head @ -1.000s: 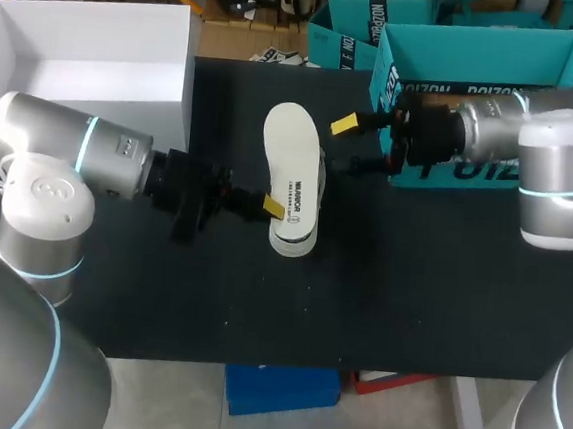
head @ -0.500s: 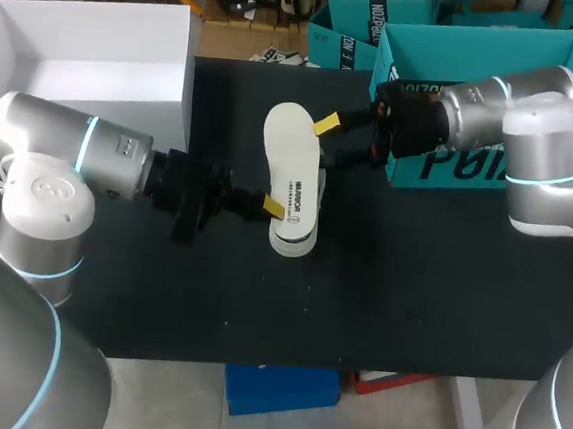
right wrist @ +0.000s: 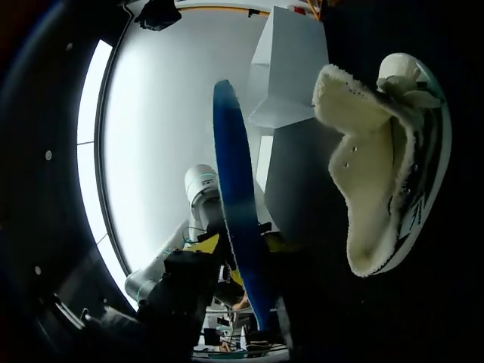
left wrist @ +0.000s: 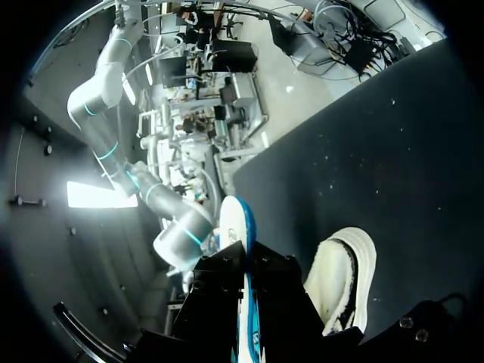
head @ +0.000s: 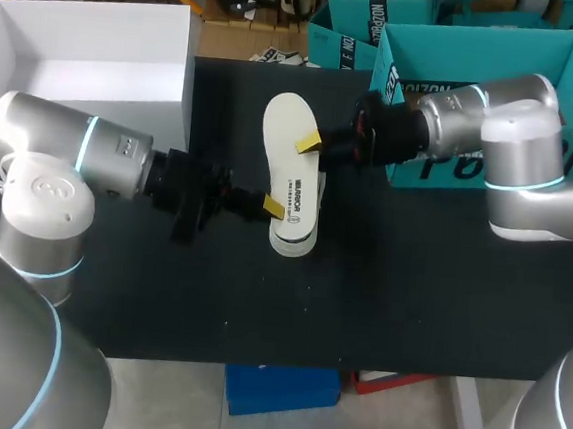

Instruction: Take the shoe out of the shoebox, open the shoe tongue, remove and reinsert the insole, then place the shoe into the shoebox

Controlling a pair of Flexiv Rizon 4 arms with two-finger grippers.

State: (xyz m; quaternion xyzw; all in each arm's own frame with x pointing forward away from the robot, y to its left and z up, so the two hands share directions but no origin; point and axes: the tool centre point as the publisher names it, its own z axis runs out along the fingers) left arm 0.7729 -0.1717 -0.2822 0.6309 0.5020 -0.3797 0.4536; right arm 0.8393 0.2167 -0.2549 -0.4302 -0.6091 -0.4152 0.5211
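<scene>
Step, I judge: insole out, reinsertion due | insole [head: 291, 160] over shoe [head: 294, 241] on table, shoebox [head: 462, 44] near | my left gripper [head: 270, 205] clamped on insole's end | my right gripper [head: 311, 144] at its edge, closure: cannot tell | next: aim insole into shoe's mouth

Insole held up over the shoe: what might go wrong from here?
The left gripper pinches the insole only near one end, so it might slip or bend. The right gripper, close at its other side, could knock it askew, off line with the shoe below.
</scene>
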